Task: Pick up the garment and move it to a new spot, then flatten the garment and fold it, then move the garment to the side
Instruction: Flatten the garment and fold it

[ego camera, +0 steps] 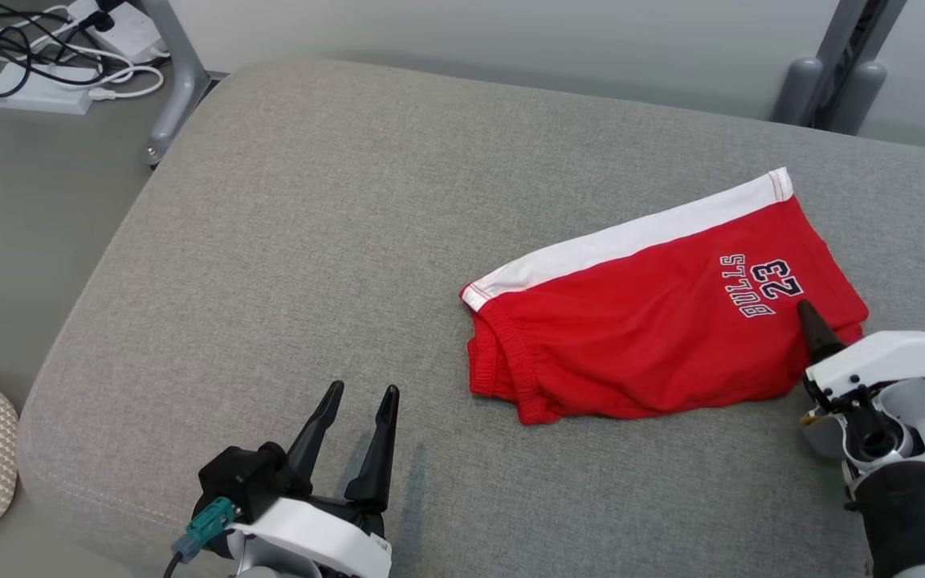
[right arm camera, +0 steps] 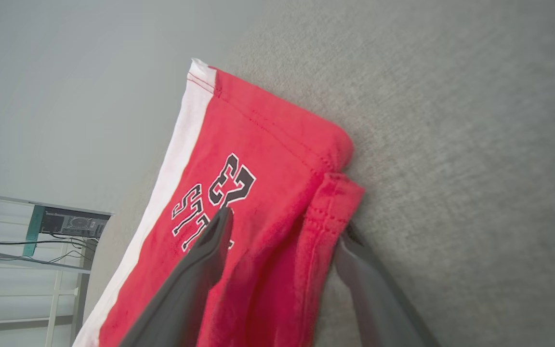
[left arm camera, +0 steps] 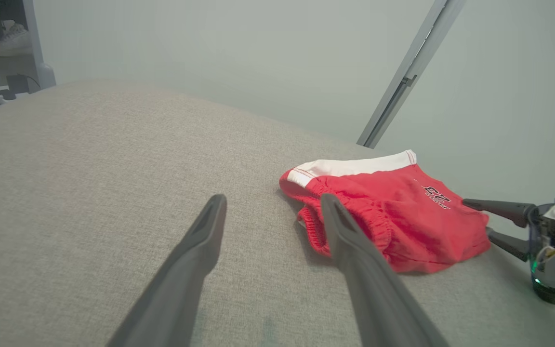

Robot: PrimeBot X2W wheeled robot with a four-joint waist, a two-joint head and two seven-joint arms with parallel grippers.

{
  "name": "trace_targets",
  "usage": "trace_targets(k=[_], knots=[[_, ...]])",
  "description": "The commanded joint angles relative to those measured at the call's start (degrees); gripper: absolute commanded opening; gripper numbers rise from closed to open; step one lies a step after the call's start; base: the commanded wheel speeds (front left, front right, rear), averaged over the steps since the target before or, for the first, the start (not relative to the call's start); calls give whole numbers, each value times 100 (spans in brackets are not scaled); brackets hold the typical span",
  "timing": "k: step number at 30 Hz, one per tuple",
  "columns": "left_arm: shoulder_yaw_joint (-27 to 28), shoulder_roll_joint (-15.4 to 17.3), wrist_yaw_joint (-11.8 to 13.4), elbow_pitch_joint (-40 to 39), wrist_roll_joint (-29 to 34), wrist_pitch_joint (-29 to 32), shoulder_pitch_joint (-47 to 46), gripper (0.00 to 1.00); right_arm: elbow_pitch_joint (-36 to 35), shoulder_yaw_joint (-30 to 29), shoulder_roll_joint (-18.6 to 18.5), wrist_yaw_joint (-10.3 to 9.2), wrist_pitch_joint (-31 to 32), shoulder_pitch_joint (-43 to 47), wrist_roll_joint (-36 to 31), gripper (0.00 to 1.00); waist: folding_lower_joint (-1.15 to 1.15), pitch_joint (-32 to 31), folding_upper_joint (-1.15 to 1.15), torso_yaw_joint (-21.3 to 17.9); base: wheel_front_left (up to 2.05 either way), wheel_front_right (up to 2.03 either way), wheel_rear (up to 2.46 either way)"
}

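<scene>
Grey woven cushion (ego camera: pixel 286 241) takes up most of the head view, with a pale wall behind it and floor off its left edge.

The right tool (right arm camera: pixel 287 229) stands wide open astride the leg-hem end of the shorts (ego camera: pixel 655 337). One finger lies on top of the red cloth, its tip at the "BULLS 23" print. The other sits low on the cushion just beside the doubled hem, and I cannot tell whether it has slipped under the cloth. Nothing is gripped yet. The left tool (ego camera: pixel 364 393) is also open and empty. It hovers over bare cushion near the front edge, well apart from the waistband.

The shorts lie on the right half of the cushion, doubled so one leg rests on the other. The white side stripe runs along the far edge and the gathered waistband points toward the left tool. On the floor at the far left are cables (ego camera: pixel 45 72) and a metal leg (ego camera: pixel 181 80).

My reading is that the step in hand is a grasp at the hem. Because the shorts already look neat and doubled, this could be a further fold or the final move to the side, and I cannot say which. The next move calls for the low finger to get beneath both layers before the jaws close. If the shorts are to be carried, the left tool should take the waistband, or the fold will likely fall open.
</scene>
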Motion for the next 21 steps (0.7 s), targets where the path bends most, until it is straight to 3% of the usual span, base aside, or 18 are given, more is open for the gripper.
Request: trace_targets(k=[1,10,12,13,21], knots=[[-1,18,26,-33,-29,-29,-93,100,222,-17,99,1,29,8,-47,100,0,37,0,39,0,0,0],[23,20,58,-80,-86,-30,-196,100,915,-203,30,0,-131,-523,-389,100,0,124,0,114,0,0,0],[18,19,62,-84,-90,-30,-191,100,929,-185,32,0,-181,-576,-425,27,0,127,0,105,0,0,0],[12,20,61,-81,-96,-30,-191,100,892,-190,39,0,-219,-595,-396,0,0,128,0,98,0,0,0],[20,21,72,-12,-113,-30,-191,100,408,-32,52,-1,-502,-383,-176,0,0,70,0,-17,0,0,0]])
